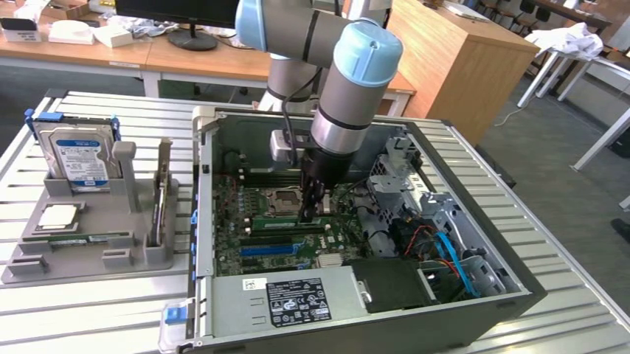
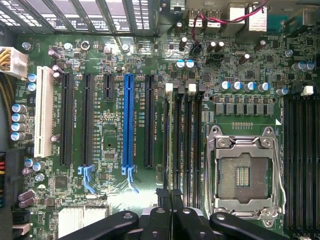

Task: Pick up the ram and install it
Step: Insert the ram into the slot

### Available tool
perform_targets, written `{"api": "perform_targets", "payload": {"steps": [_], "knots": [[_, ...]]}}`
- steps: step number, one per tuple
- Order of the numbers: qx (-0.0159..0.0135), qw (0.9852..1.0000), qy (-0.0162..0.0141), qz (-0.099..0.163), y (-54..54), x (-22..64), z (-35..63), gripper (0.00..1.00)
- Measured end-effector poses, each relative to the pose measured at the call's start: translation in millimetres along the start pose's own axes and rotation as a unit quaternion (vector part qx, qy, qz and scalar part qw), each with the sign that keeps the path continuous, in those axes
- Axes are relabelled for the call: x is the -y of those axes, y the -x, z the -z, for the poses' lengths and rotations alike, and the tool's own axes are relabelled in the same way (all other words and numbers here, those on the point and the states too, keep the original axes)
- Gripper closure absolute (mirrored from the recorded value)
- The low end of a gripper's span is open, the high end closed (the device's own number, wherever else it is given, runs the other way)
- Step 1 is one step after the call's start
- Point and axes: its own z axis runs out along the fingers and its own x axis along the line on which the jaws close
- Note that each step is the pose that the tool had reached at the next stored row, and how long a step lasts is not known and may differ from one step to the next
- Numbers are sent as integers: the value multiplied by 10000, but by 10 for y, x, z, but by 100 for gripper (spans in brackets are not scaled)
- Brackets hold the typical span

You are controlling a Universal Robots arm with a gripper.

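A thin green ram [image 1: 282,220] stands on edge in a black memory slot of the motherboard [image 1: 246,214], inside the open computer case [image 1: 473,221]. My gripper [image 1: 313,210] reaches straight down into the case at the end of that stick nearer the exterior view's right. In the wrist view my gripper [image 2: 169,196] is shut, its dark fingertips [image 2: 161,194] pressed together over one end of the row of long memory slots [image 2: 182,140] beside the CPU socket [image 2: 242,175]. Whether the tips touch the ram I cannot tell.
A grey holder [image 1: 88,243] left of the case carries a silver hard drive [image 1: 79,158], a CPU chip [image 1: 59,215] and upright boards [image 1: 159,199]. Inside the case are the power supply [image 1: 295,299], blue cables [image 1: 448,254] and a drive cage [image 1: 399,166]. Expansion slots [image 2: 128,120] lie beside the memory slots.
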Motion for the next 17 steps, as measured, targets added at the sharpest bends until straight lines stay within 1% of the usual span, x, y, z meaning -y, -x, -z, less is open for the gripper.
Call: {"api": "perform_targets", "payload": {"steps": [17], "knots": [[1, 10000, 0, 0, 0, -7, -5, 89]]}}
